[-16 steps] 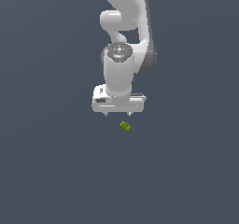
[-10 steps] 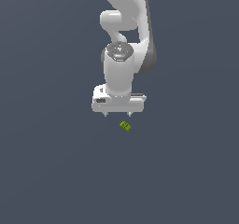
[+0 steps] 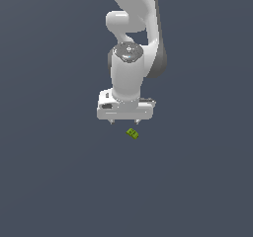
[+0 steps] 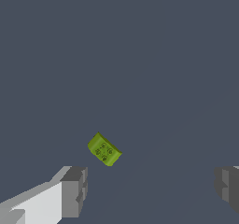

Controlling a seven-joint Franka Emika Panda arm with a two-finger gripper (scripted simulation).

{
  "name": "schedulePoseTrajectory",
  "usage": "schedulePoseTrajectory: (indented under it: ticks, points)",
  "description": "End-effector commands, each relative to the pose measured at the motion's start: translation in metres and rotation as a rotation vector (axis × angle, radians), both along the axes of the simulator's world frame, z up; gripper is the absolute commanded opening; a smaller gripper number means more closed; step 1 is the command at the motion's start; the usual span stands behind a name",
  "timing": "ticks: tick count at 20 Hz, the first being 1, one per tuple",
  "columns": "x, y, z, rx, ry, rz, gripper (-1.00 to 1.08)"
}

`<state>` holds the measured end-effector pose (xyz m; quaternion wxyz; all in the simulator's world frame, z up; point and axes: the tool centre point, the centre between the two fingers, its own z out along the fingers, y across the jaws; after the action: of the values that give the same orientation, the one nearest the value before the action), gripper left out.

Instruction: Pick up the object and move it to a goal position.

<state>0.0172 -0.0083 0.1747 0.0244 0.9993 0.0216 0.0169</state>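
Observation:
The object is a tiny lime-green block (image 3: 132, 133) with darker marks on top, lying on the dark grey floor. In the exterior view it sits just below the white gripper (image 3: 124, 122), slightly toward that view's right. The gripper hangs above the floor, open and empty, with only its two short fingertips showing under the white hand. In the wrist view the block (image 4: 104, 150) lies skewed ahead of the gripper (image 4: 151, 188), close to one grey finger pad (image 4: 74, 191) and far from the other pad (image 4: 228, 185).
The white arm (image 3: 132, 43) rises behind the gripper toward the top of the exterior view. A plain dark grey floor (image 3: 59, 181) surrounds the block. No goal marker shows.
The gripper has stayed at about the same height above the floor. The block has not moved.

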Motion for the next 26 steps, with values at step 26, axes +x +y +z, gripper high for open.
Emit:
schedulePoseTrajectory:
  ticks: [26]
  points:
    - [-0.021, 0.023, -0.075, 0.010, 0.043, 0.549, 1.00]
